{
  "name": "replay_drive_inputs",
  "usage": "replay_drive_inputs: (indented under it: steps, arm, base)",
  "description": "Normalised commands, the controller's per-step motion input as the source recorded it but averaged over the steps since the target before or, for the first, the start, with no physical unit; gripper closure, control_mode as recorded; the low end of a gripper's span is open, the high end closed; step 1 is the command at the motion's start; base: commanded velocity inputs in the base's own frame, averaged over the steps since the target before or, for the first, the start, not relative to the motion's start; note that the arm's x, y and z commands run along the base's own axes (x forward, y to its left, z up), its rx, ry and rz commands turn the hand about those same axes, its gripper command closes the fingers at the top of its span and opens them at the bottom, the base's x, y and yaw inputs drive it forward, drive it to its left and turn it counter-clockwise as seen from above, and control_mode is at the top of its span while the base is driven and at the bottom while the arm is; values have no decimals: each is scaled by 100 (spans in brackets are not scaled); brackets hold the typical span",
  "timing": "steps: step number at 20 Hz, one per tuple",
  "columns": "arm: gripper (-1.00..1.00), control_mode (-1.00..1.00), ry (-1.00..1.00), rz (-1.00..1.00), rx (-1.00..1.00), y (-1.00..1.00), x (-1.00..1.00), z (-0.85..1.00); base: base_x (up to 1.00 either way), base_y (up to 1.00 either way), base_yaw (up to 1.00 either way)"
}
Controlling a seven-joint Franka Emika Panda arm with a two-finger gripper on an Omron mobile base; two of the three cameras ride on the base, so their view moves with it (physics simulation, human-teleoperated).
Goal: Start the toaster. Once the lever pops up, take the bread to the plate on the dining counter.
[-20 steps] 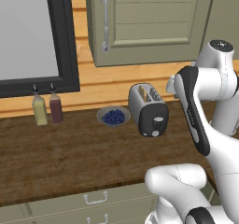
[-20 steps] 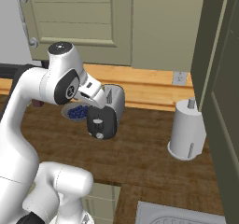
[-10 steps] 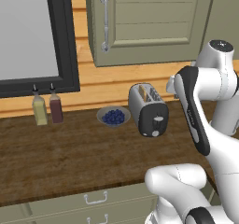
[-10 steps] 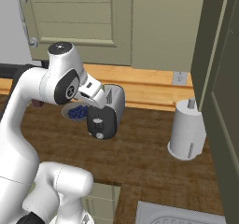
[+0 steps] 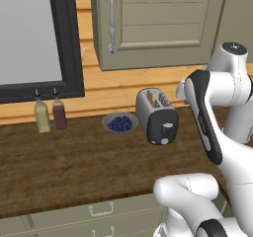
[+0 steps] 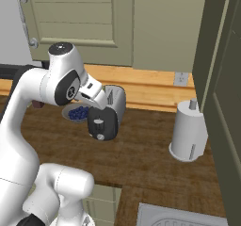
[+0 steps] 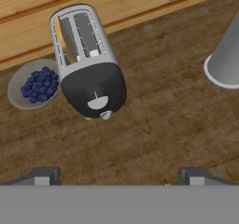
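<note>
Early stage. Toaster (image 7: 87,59) upright on wood surface (image 7: 154,125), beside blueberry bowl (image 7: 33,84); bread (image 7: 60,38) seated in one slot. Lever (image 7: 97,101) untouched. Tool (image 7: 119,178) spread wide, empty, hovering above. Pressing, carrying to plate all ahead.

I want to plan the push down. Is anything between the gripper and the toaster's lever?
Nothing visible. In the hand view the gripper looks down over bare worktop at the toaster, its lever facing it. The blueberry bowl and paper towel roll sit aside.
</note>
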Motion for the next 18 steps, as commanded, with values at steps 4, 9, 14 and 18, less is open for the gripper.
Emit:
replay_drive_inputs:
  steps: [4, 9, 14, 18]
  arm:
    - [-100, -100, 0, 0, 0, 0, 0, 0]
    - [-100, -100, 0, 0, 0, 18, -5, 0]
    - [-100, -100, -7, 0, -3, 35, -18, 0]
    - [-100, -100, -5, 0, -7, 27, 0, -6]
  base:
    - [0, 0, 0]
    - [0, 0, 0]
    - [0, 0, 0]
    - [0, 0, 0]
